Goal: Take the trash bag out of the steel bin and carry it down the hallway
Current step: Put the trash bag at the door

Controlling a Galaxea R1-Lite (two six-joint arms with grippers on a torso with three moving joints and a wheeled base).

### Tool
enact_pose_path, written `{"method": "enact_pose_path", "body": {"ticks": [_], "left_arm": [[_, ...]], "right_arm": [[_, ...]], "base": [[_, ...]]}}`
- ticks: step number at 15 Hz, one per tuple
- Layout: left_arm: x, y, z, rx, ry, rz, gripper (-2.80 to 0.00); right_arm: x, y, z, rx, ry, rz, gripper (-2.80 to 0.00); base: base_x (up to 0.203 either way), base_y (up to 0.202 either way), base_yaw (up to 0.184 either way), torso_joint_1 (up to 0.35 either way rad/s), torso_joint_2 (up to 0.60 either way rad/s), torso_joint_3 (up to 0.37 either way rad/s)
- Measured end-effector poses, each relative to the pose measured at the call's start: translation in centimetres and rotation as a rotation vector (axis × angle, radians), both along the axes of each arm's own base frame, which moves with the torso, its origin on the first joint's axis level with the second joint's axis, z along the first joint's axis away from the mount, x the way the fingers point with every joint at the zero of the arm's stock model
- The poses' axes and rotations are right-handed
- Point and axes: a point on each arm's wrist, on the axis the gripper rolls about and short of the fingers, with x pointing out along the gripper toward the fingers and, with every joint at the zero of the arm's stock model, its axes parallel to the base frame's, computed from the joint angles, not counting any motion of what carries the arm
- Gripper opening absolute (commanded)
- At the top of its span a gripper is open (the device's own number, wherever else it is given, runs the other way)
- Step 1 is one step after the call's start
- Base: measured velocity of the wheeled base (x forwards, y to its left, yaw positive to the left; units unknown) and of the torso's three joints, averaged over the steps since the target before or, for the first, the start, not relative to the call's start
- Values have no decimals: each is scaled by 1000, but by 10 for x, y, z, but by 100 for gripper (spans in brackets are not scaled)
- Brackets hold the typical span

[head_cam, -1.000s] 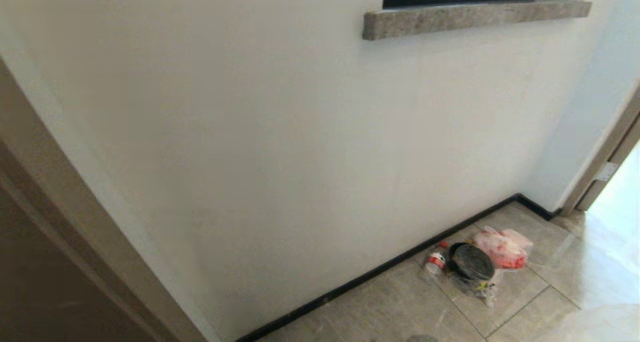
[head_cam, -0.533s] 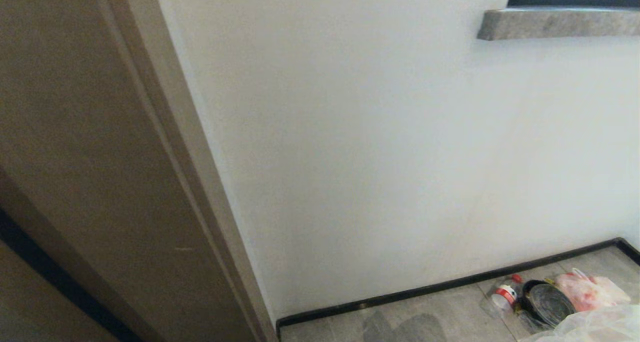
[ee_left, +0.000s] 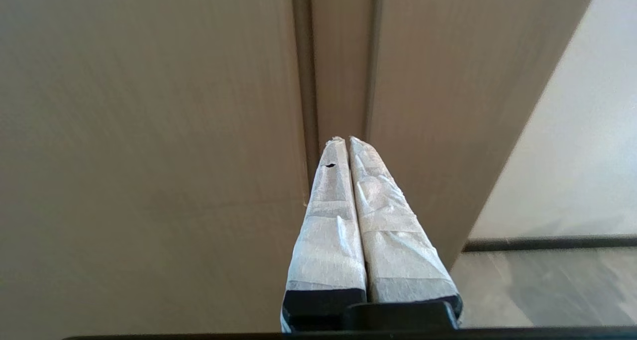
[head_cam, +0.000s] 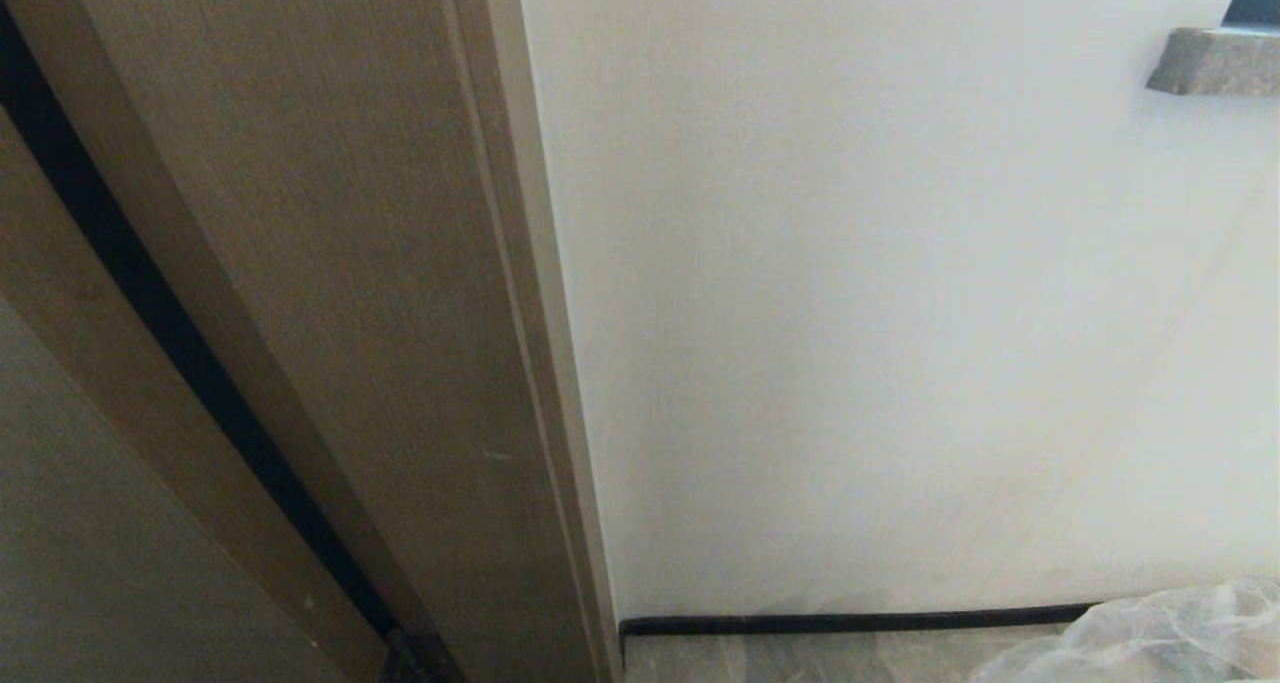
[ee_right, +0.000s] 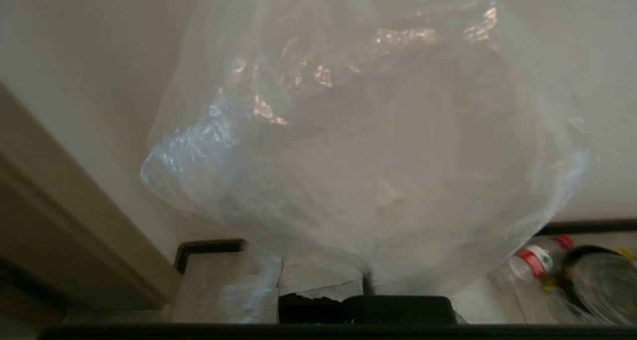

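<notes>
Right pincer [ee_right: 318, 300] clamped tight on the trash bag [ee_right: 358, 146], hanging before a white wall [head_cam: 900, 313]. Left pincer [ee_left: 348, 146] closed, empty, near a door frame [head_cam: 400, 263]. Keep grip firm, steer clear of frame and bottle [ee_right: 535, 260] on floor.

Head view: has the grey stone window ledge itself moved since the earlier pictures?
No. The grey stone window ledge stays fixed to the white wall; the whole scene slid right together, so the camera turned.
</notes>
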Motion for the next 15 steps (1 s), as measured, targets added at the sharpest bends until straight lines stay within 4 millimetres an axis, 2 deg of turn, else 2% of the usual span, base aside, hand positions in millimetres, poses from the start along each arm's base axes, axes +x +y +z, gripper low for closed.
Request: {"method": "enact_pose_path", "body": {"ticks": [15], "left_arm": [[0,0,0,1,-2,0,-280]], "right_arm": [[0,0,0,-10,1,4,-280]], "base": [[0,0,0,0,0,0]]}}
